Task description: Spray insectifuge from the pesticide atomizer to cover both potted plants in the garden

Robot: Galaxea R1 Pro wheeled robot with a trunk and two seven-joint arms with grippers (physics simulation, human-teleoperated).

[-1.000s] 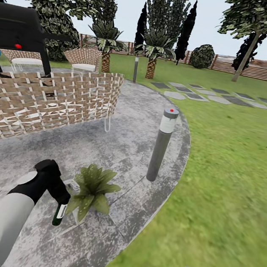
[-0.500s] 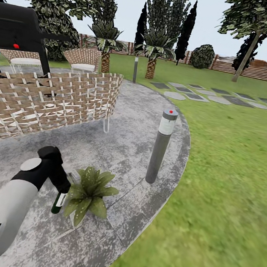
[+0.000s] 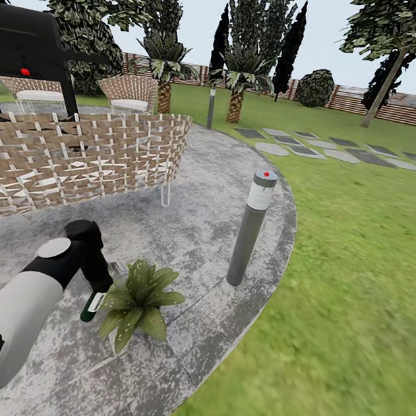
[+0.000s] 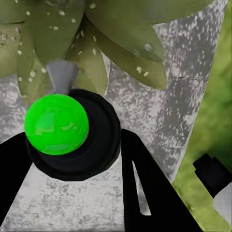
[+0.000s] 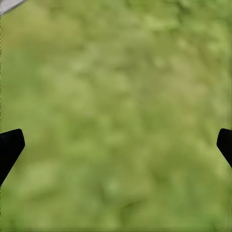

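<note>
Pesticide atomizer (image 4: 67, 137) sits clamped between our left fingers (image 4: 140, 193), its nozzle aimed at the potted plant (image 3: 137, 301) just ahead. We judge spraying is underway; next, sweep across every leaf. Our right fingers (image 5: 12, 147) hang spread, empty, over grass.

The speckled broad-leaved potted plant (image 3: 139, 301) sits on the round mottled stone patio (image 3: 204, 187); at its one o'clock stands a grey bollard lamp (image 3: 251, 228), at ten o'clock a woven wicker sofa (image 3: 68, 160).
</note>
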